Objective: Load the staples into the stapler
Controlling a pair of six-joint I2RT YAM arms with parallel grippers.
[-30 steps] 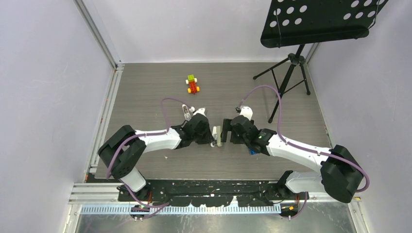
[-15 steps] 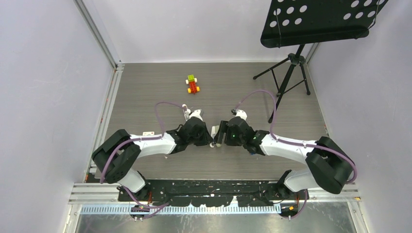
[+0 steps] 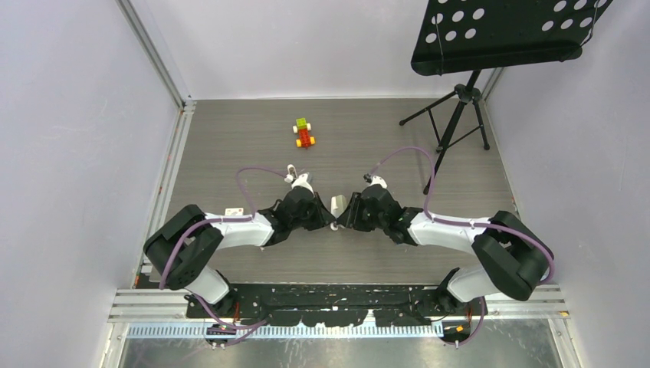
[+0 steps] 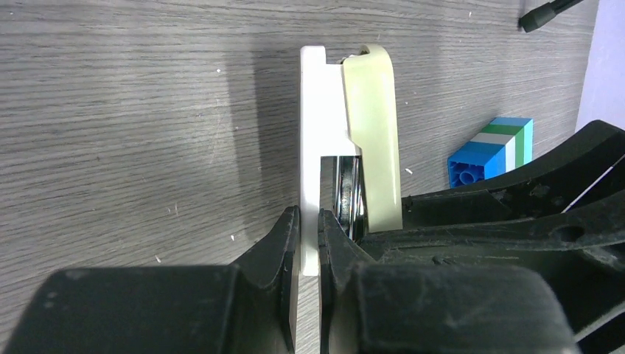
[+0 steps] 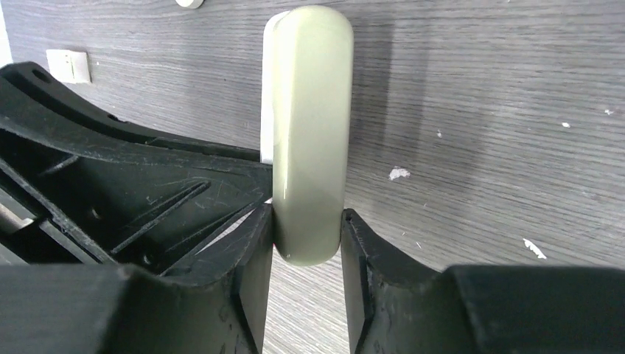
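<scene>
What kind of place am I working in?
Likely a walled robot test cell, not an office: plain panel walls, an aluminium rail beside the wood-grain tabletop, a perforated black music stand.

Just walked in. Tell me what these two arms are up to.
Both arms have hold of the stapler between them, near the middle of the table. The left tool is clamped on its thin white base. The right tool has its fingers against both sides of the grey-beige top. The top stands slightly apart from the base, with the metal channel showing between them. Nothing is being fed into it yet.
</scene>
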